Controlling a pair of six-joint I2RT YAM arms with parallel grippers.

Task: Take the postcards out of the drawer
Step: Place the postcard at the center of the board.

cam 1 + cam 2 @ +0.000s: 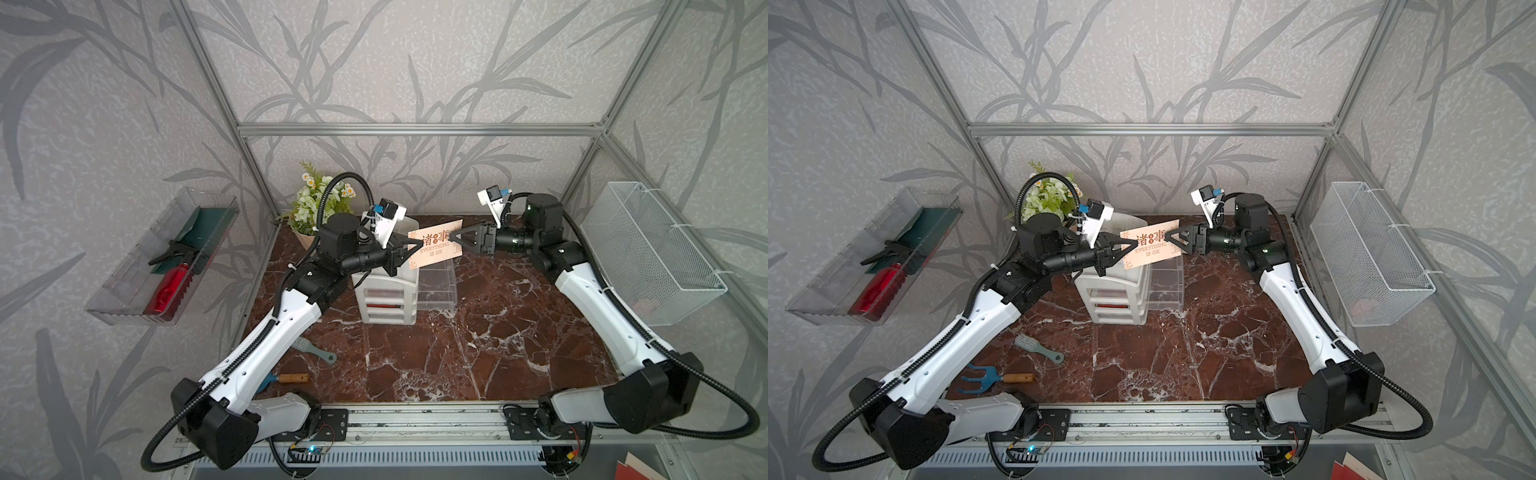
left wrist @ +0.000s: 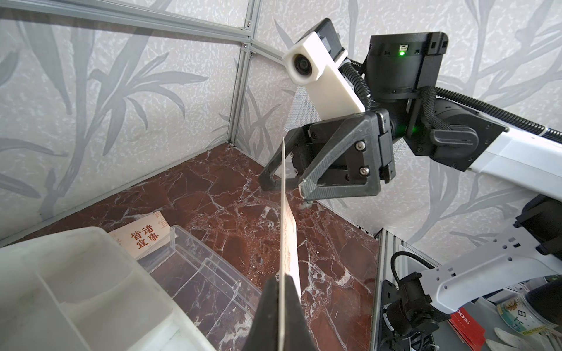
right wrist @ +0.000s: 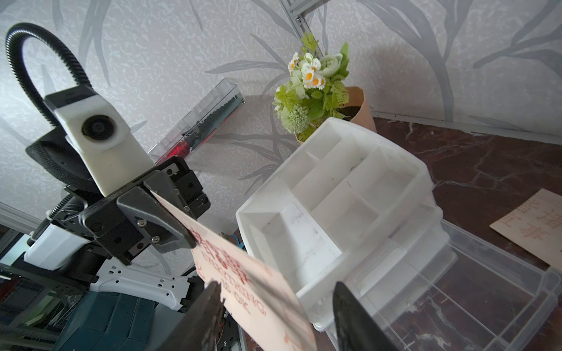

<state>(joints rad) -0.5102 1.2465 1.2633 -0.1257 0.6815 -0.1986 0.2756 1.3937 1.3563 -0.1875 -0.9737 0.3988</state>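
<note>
You can count one raised cream postcard (image 1: 434, 249) and one flat cream postcard (image 2: 140, 238), two in all, plus a left claw (image 1: 409, 249) and a right claw (image 1: 452, 239). You also have one drawer unit (image 1: 384, 289), one clear drawer (image 1: 438, 286), one potted plant (image 1: 316, 203), one brush (image 1: 1034, 347) and one garden fork (image 1: 992, 379).

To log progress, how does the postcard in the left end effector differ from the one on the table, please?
The held postcard is upright in midair, clamped by the left end effector; the table postcard lies flat on the table. The held one adds English print; the other shows none. Both are cream with Chinese characters.
</note>
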